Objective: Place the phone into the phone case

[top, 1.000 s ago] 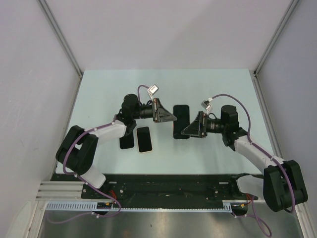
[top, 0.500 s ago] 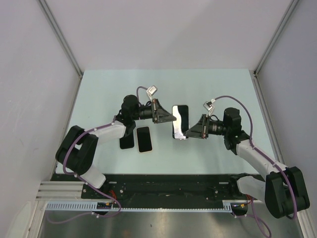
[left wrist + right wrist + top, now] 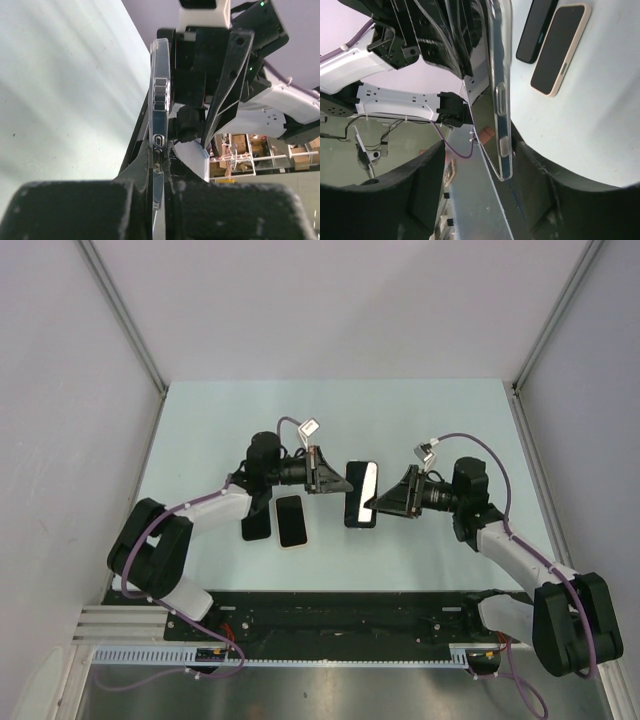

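A black phone sitting in a clear phone case (image 3: 361, 494) is held off the table and roughly level, screen up, between the two arms. My left gripper (image 3: 338, 483) is shut on its left end; in the left wrist view the case's clear edge (image 3: 160, 95) runs straight out from between the fingers (image 3: 159, 165). My right gripper (image 3: 380, 503) faces it from the right, open. In the right wrist view the cased phone's edge (image 3: 502, 100) stands between the wide-apart fingers (image 3: 479, 150), close to the right one.
Two more phones lie flat on the pale table: a cream-edged one (image 3: 291, 521) and a dark one (image 3: 256, 526) partly under my left arm. The right wrist view shows both, the cream-edged phone (image 3: 559, 47) and the dark phone (image 3: 535, 30). Grey walls enclose the table.
The cased phone has stayed off the table, held roughly level. My right gripper has stayed nearly in place and its fingers stand apart.
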Controlling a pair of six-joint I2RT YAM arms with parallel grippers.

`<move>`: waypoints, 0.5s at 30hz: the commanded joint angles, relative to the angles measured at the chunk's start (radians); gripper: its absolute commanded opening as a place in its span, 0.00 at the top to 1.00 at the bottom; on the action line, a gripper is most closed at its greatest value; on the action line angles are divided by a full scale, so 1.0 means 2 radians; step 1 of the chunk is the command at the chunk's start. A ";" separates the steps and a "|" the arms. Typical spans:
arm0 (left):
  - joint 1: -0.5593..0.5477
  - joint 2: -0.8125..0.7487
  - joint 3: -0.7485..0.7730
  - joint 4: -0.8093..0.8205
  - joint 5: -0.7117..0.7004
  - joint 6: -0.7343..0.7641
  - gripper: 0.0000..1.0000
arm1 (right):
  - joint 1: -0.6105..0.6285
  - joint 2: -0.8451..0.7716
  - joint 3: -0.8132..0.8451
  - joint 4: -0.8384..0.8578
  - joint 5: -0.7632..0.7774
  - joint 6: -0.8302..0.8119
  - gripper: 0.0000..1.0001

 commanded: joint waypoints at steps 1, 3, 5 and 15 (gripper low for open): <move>-0.013 -0.027 0.007 -0.033 0.041 0.046 1.00 | -0.007 -0.001 0.013 0.054 0.009 0.008 0.35; -0.024 -0.030 0.001 -0.023 0.047 0.044 1.00 | -0.009 0.011 0.015 0.065 0.010 0.010 0.30; -0.029 -0.036 -0.007 -0.022 0.045 0.046 1.00 | -0.009 0.020 0.022 0.073 0.009 0.011 0.30; -0.030 -0.028 0.011 -0.109 0.022 0.090 1.00 | -0.010 0.036 0.026 0.090 0.018 0.022 0.89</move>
